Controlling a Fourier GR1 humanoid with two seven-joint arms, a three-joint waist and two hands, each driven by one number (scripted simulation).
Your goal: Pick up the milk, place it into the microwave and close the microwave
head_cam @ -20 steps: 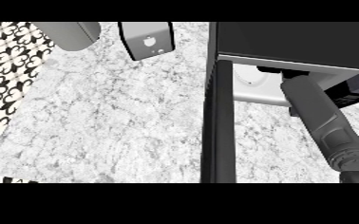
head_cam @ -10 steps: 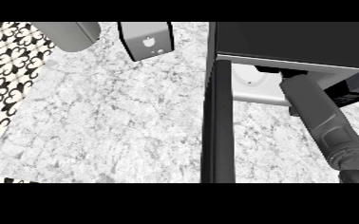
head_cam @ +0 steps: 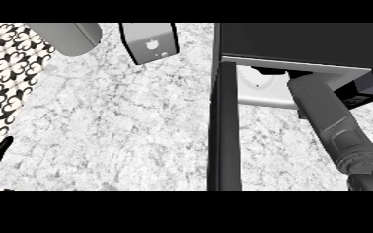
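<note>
While the microwave (head_cam: 291,39) stands at the far right of the marble counter (head_cam: 124,128), its door (head_cam: 224,128) hangs open, swung out toward the near edge and seen edge-on as a dark vertical slab. Interior cavity shows pale, w/ a white turntable plate (head_cam: 256,76) partly visible just inside the opening. R forearm (head_cam: 328,118) runs from the near right corner up into the cavity; the right hand itself is hidden inside the microwave, so its finger state cannot be told, nor whether it holds anything. Milk: not identifiable in this view; it may be inside the cavity behind the arm, but that cannot be confirmed. Left hand (head_cam: 4,145): only a black fingertip sliver shows at the left edge, near side, apart from all objects; fingers look straight, nothing held. Far left of centre, a grey box-shaped appliance (head_cam: 149,42) w/ a small white emblem sits on the counter, tilted in perspective. Further left, a grey rounded object (head_cam: 65,37) lies at the far edge. Along the left edge, a black-and-white patterned surface (head_cam: 18,74) borders the counter.
</note>
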